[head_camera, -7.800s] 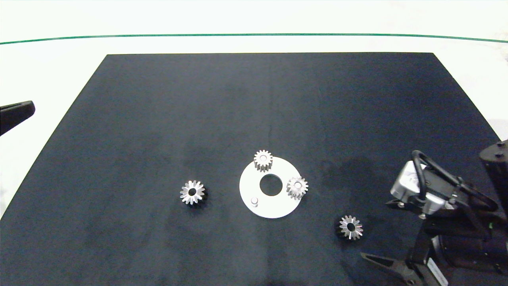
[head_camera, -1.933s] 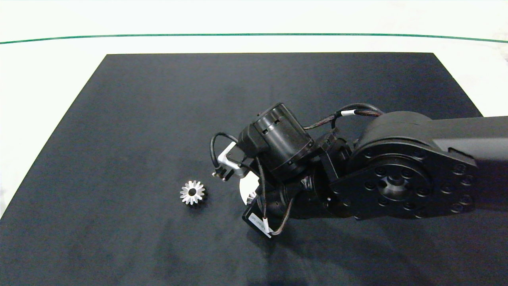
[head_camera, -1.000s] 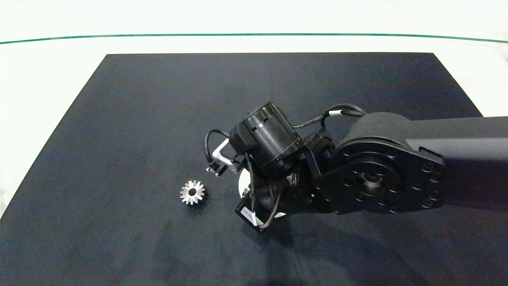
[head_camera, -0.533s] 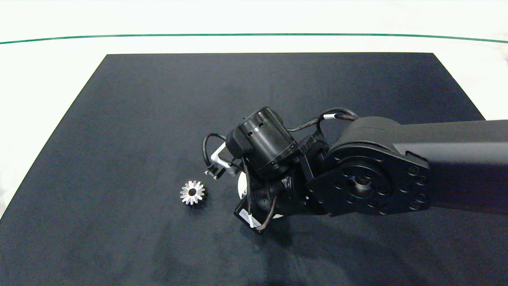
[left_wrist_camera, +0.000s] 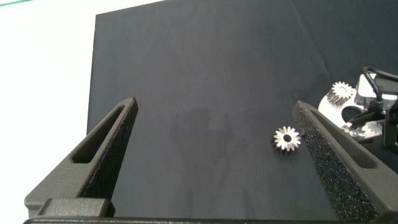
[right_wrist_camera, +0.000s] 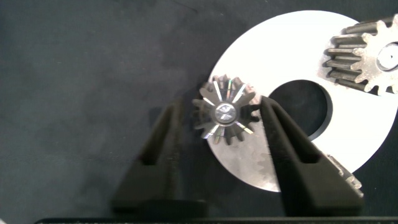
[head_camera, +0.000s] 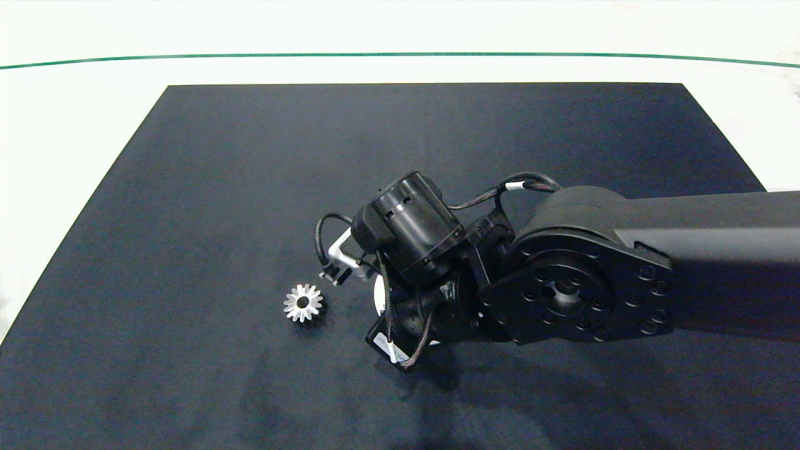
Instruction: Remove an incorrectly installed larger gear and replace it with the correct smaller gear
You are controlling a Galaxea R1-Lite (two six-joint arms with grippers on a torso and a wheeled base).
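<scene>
In the right wrist view the smaller gear (right_wrist_camera: pixel 224 112), with short pointed teeth, sits at the rim of the white disc (right_wrist_camera: pixel 292 56), and a bright peg end shows in its centre hole. My right gripper (right_wrist_camera: pixel 221 107) is open around it, one finger on each side. From above, the right arm's wrist hides this gear and most of the disc (head_camera: pixel 377 294). The larger gear (head_camera: pixel 303 303), star-like with long teeth, lies flat on the mat left of the disc and also shows as the larger gear (left_wrist_camera: pixel 286 138) in the left wrist view. My left gripper (left_wrist_camera: pixel 214 102) hangs open well away from the gears.
A chunky pinion (right_wrist_camera: pixel 367 56) stands on the disc beyond its centre hole (right_wrist_camera: pixel 298 109), and a second pinion (right_wrist_camera: pixel 345 175) peeks from behind one finger. Everything rests on a black mat (head_camera: pixel 250 156) on a white table. The right arm (head_camera: pixel 625 262) spans the mat's right half.
The right arm came in from the front right, where the smaller gear lay, and over the last second has crept left over the disc. The larger gear has not moved.
</scene>
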